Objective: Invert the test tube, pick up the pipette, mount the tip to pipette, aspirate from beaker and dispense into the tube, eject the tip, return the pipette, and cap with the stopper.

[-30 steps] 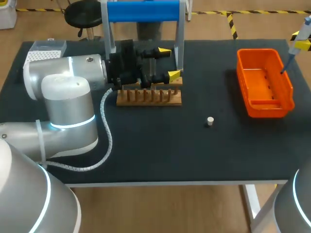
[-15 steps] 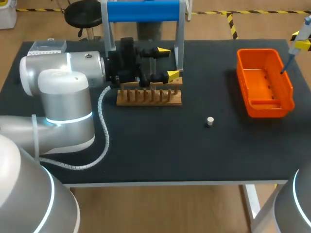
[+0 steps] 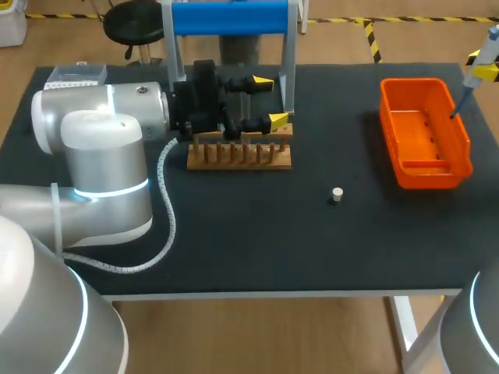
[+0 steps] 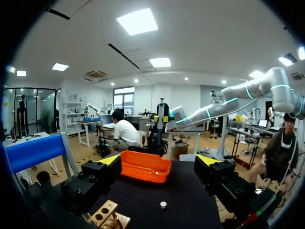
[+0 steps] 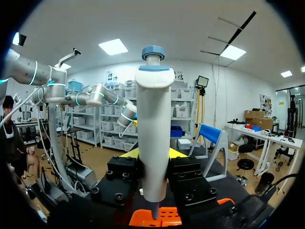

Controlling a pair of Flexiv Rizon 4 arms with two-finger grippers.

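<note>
White small cylindrical stopper [image 3: 337, 194] sits alone on the black table top [image 3: 234, 241], nearest the front edge and well apart from everything else. Behind it and to the left is a wooden test tube rack [image 3: 239, 154] with a row of holes. The left gripper [image 3: 270, 101] hovers high above the rack's back edge. Its fingers are spread wide and nothing is held; the left wrist view shows table, stopper and bin between the yellow tips. A blue-topped metal stand [image 3: 230, 17] is right behind the gripper. An orange plastic bin [image 3: 425, 132] lies at the right side of the table. Above the bin's far end, the right gripper [image 5: 153, 153] is clamped on a white pipette with blue cap [image 5: 153, 109], held upright with its thin nozzle pointing down at the bin.
</note>
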